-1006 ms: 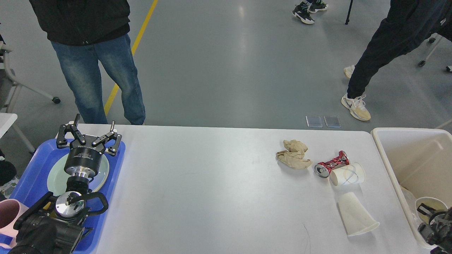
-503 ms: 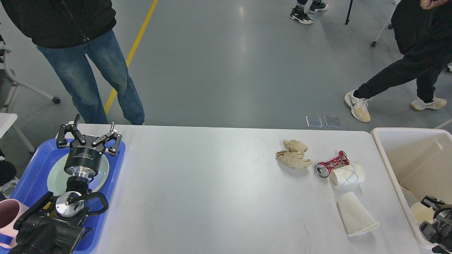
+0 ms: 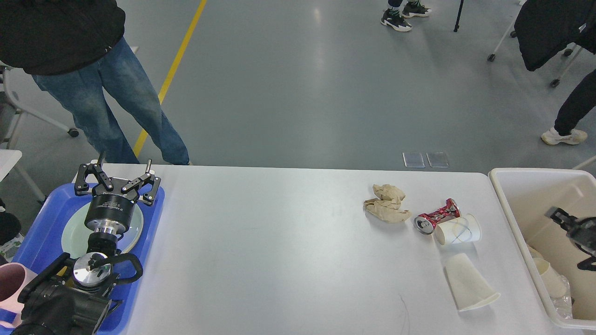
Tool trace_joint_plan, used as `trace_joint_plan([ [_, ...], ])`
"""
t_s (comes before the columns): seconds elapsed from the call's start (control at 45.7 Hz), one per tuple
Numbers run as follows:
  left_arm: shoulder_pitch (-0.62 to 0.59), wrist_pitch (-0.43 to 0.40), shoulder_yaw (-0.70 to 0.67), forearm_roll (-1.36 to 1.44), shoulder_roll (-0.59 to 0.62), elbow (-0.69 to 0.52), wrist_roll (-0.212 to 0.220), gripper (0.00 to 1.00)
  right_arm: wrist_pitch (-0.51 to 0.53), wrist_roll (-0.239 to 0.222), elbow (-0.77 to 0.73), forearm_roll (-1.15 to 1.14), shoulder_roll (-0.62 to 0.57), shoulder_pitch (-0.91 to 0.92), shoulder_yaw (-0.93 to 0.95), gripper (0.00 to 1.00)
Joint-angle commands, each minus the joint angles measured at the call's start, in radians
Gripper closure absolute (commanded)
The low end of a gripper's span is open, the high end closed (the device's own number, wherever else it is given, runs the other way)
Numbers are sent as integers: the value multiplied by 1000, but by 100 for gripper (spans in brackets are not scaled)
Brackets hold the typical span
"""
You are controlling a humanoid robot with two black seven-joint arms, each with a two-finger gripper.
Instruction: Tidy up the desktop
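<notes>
The white desktop (image 3: 279, 246) carries litter on its right side: a crumpled brown paper (image 3: 386, 204), a crushed red can (image 3: 437, 217), and two white paper cups lying on their sides, one (image 3: 458, 230) against the can and one (image 3: 468, 283) nearer me. My left gripper (image 3: 122, 172) hangs open and empty over the pale green plate (image 3: 72, 232) in the blue tray (image 3: 39, 223). My right gripper (image 3: 565, 222) is at the right edge, over the cream-white bin (image 3: 510, 204). It shows small and dark, so its fingers cannot be told apart. A paper cup (image 3: 549, 278) lies inside the bin.
A pink mug (image 3: 10, 284) stands on the tray's near left corner. A person in jeans (image 3: 116, 102) stands just beyond the table's far left edge. Another person's leg (image 3: 570, 116) and chair wheels are on the floor at the far right.
My right gripper rose from the lower right corner to higher over the bin; the paper cup it carried now lies in the bin. Both people shifted; the left arm stayed put.
</notes>
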Motion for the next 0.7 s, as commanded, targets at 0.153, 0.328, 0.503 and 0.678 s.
trace_joint_plan([
  [0.153,0,0,0,0,0,0,2,4,278,-8,366,-53,76,503,-192,0],
  [0.328,0,-1,0,0,0,0,2,4,429,-8,606,-47,155,810,-331,0],
  [0.503,0,0,0,-1,0,0,2,4,593,-8,805,-41,184,1048,-351,0],
  [0.678,0,0,0,0,0,0,3,4,647,-6,914,-3,198,1171,-348,0],
])
